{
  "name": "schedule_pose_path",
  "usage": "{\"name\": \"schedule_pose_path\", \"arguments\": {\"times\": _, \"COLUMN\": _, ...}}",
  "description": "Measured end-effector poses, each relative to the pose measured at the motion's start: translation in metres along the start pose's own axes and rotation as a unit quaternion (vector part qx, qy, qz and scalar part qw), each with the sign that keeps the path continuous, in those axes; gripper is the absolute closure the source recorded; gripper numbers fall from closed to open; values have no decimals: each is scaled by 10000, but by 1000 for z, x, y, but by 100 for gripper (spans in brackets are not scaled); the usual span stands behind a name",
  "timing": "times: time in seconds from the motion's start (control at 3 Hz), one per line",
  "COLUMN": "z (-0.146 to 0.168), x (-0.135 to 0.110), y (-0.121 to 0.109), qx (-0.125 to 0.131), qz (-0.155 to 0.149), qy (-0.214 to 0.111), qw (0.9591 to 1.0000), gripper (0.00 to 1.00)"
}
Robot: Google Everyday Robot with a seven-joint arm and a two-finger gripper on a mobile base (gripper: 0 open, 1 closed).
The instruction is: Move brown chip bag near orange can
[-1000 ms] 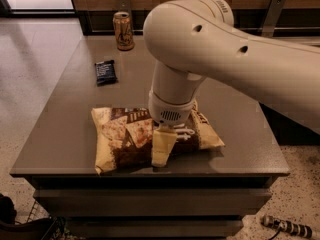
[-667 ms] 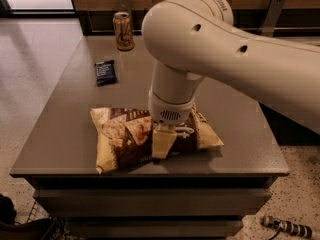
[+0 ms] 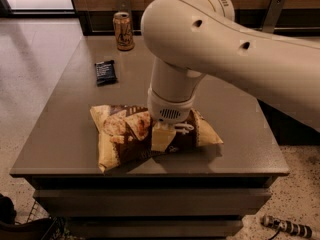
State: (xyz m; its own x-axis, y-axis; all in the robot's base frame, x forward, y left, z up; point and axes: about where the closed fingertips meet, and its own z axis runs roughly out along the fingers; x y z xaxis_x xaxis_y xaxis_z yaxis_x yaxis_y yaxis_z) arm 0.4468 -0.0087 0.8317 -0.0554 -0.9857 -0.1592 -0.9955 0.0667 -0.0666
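The brown chip bag [image 3: 127,134] lies flat on the grey table [image 3: 65,129] near its front edge, dark brown in the middle with cream-yellow ends. My gripper [image 3: 162,139] comes straight down from the big cream arm and is closed on the bag's middle; one cream finger [image 3: 161,136] shows against the bag. The orange can [image 3: 123,31] stands upright at the table's far edge, well behind the bag and to the left of the arm.
A small dark blue snack packet [image 3: 105,72] lies on the table between the can and the bag, to the left. A wooden wall with metal brackets [image 3: 274,11] runs behind the table. A dark basket [image 3: 30,226] sits on the floor at front left.
The gripper has closed on the bag. The can and packet have not moved.
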Motion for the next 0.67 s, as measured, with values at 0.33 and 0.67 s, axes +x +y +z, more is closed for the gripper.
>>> {"name": "schedule_pose_path", "arguments": {"times": 0.33, "z": -3, "x": 0, "y": 0, "qx": 1, "qz": 0, "qy": 0, "qw": 10000, "gripper": 100}}
{"name": "schedule_pose_path", "arguments": {"times": 0.67, "z": -17, "x": 15, "y": -17, "qx": 264, "qz": 175, "qy": -4, "qw": 9995, "gripper": 100}}
